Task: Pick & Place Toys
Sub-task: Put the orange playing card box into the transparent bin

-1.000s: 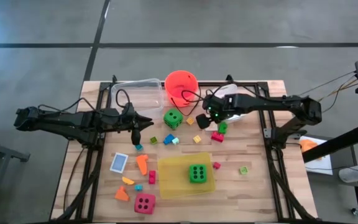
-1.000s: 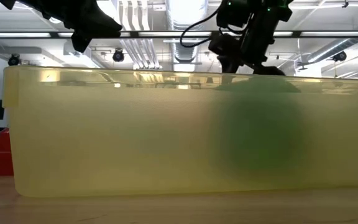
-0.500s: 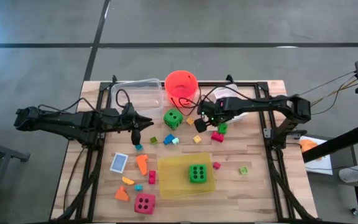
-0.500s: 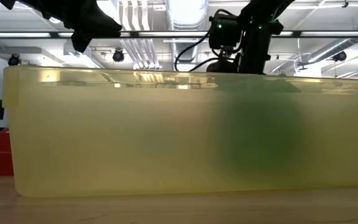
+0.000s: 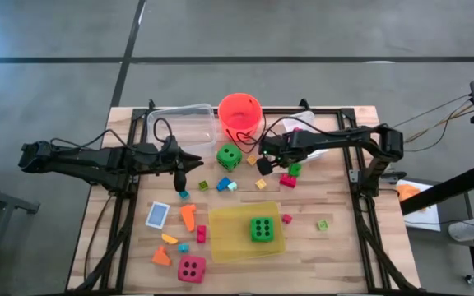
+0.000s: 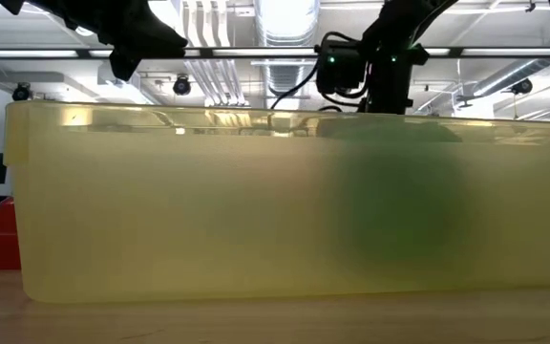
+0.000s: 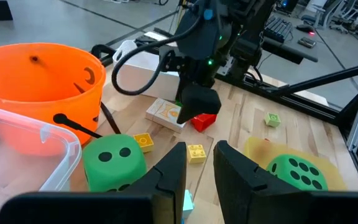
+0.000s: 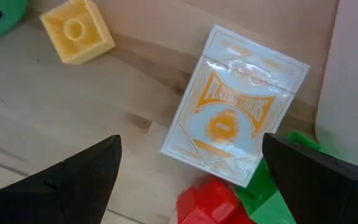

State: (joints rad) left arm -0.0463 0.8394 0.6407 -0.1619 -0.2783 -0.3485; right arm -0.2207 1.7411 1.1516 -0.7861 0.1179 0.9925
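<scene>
From above, the right gripper point(image 5: 263, 159) hangs near the orange-red bucket point(image 5: 239, 115), its fingers spread wide with nothing between them, over a small card point(image 5: 252, 159) beside a green die point(image 5: 229, 157). The left gripper point(image 5: 181, 180) waits left of that die, above a small blue brick point(image 5: 183, 194). A second green die point(image 5: 261, 229) sits in the yellow tray point(image 5: 220, 243), a pink die point(image 5: 191, 269) lies at the near edge, and a blue card point(image 5: 157, 215) rests left of the tray.

At table height, the tray wall point(image 6: 160, 210) fills the view; both arms show only above it.

From the left wrist, its 2 fingers point(image 7: 235, 171) stand narrowly apart, holding nothing.

From the right wrist, the fingers point(image 8: 86, 174) straddle an orange-printed card point(image 8: 235, 127), apart from it; a yellow brick point(image 8: 78, 30) lies nearby, and red point(image 8: 207, 205) and green bricks point(image 8: 263, 186) touch the card's edge.
</scene>
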